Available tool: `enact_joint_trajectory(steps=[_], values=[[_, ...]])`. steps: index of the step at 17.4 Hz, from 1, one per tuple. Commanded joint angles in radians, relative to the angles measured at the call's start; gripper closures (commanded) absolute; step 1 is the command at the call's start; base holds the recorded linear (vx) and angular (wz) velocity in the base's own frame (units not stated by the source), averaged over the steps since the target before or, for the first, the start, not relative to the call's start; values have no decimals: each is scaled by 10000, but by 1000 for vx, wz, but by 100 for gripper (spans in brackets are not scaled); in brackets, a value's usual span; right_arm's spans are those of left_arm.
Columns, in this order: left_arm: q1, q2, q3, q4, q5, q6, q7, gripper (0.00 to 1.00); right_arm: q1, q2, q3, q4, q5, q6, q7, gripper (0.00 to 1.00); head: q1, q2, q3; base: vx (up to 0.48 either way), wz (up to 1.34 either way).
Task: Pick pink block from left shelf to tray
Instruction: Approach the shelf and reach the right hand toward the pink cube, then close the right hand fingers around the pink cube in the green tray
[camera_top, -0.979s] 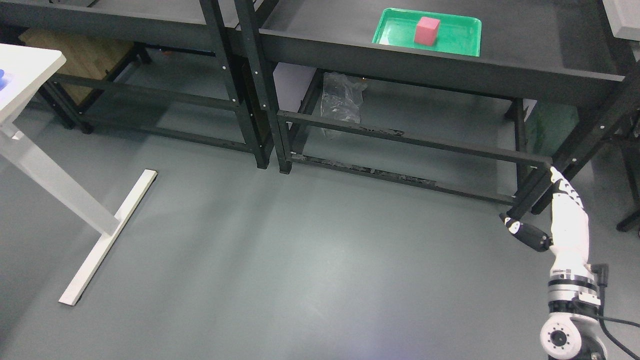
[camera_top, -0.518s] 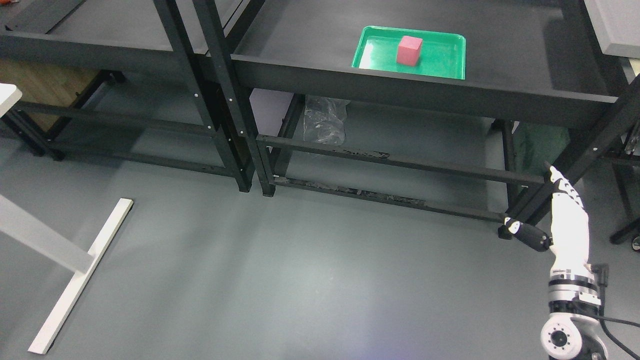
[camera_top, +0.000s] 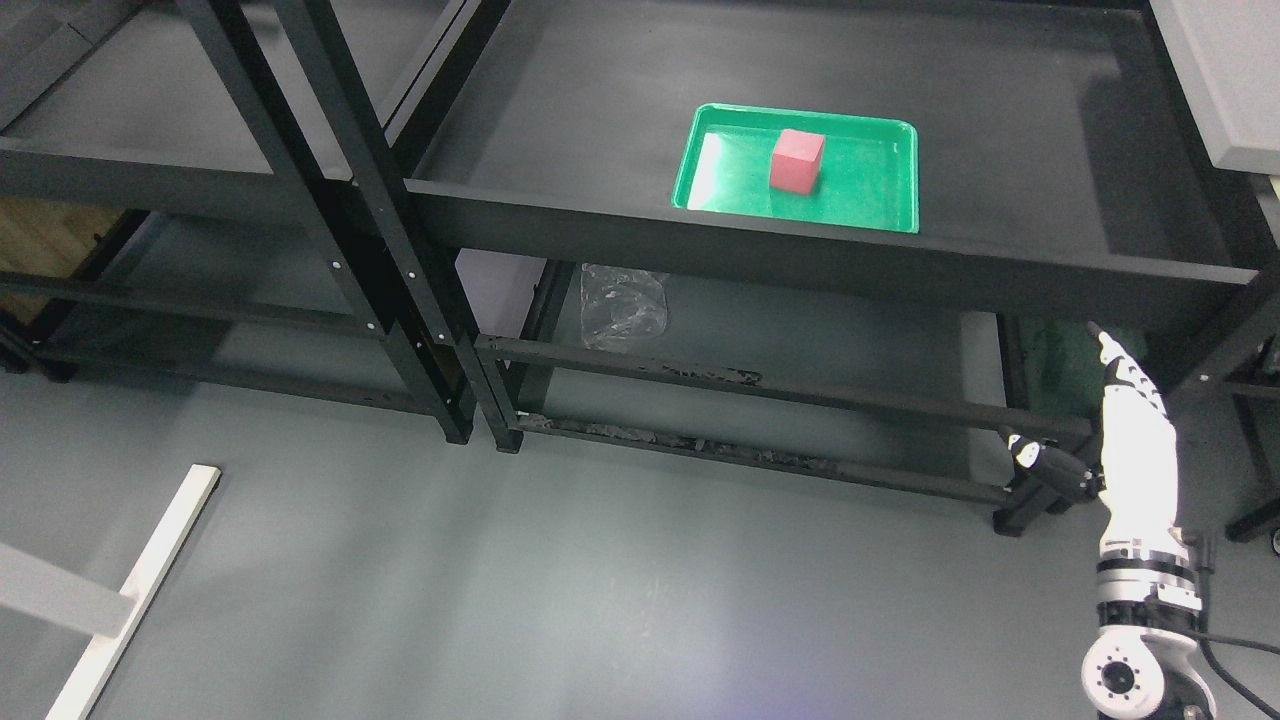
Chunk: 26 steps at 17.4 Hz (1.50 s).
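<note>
A black metal shelf carries a green tray on its dark top board, close to the front edge. A pink block sits inside the tray. On the shelf's lower level lies a crumpled clear plastic bag. Another black shelf stands just beside it on the grey floor.

Pink block is sitting inside green tray on black shelf; right hand is hanging low, fingers extended, holding nothing.
</note>
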Motion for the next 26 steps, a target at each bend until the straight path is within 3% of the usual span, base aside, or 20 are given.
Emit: enact_joint_trajectory(steps=[1, 6, 26], values=[[93, 175, 0, 0, -15, -8, -6, 0, 18, -28, 19, 16, -196, -124, 44, 2, 0, 0, 0, 284, 35], [93, 175, 0, 0, -15, -8, -6, 0, 18, -28, 35, 16, -1331, -569, 963, 1, 0, 0, 0, 312, 121], [93, 175, 0, 0, -15, -8, -6, 0, 95, -488, 725, 399, -1194, -585, 1302, 1, 0, 0, 0, 262, 140]])
